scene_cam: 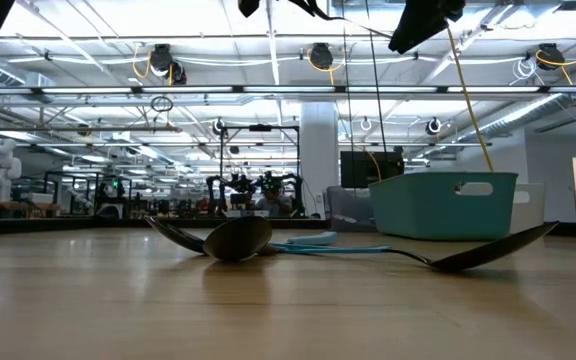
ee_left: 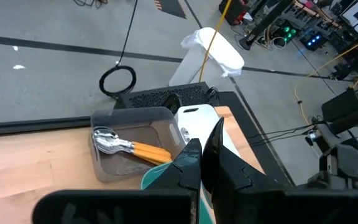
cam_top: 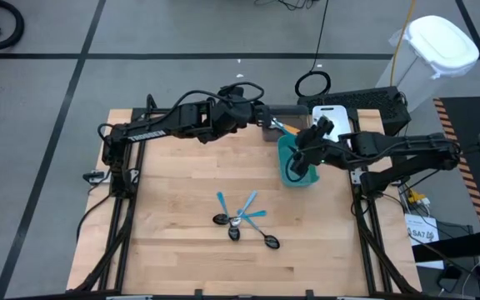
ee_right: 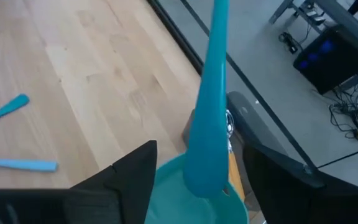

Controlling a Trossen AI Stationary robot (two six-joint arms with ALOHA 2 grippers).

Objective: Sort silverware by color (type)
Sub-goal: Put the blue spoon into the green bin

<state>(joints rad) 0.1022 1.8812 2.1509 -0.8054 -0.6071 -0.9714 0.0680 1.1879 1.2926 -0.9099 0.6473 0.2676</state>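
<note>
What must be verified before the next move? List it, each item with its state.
1. Right end effector above teal bin: ok.
2. Its fingers clear of the light-blue utensil: ok, gaps on both sides.
3. That utensil resting inside the bin: not ok.
4. Left end effector shut on that utensil over gray bin: ok.
5. Table sorted: not ok, black spoons and blue utensils remain.

The desk (cam_top: 182, 183) is pale wood with a visible plank grain and a soft satin sheen. The black spoons (scene_cam: 238, 238) look glossy, mirroring the ceiling lights. The light-blue utensil (ee_right: 207, 99) is smooth plastic. The orange-handled pieces (ee_left: 126, 147) have shiny metal heads. The teal bin (scene_cam: 448, 205) is matt plastic; the gray bin (ee_left: 114, 167) is translucent plastic.
</note>
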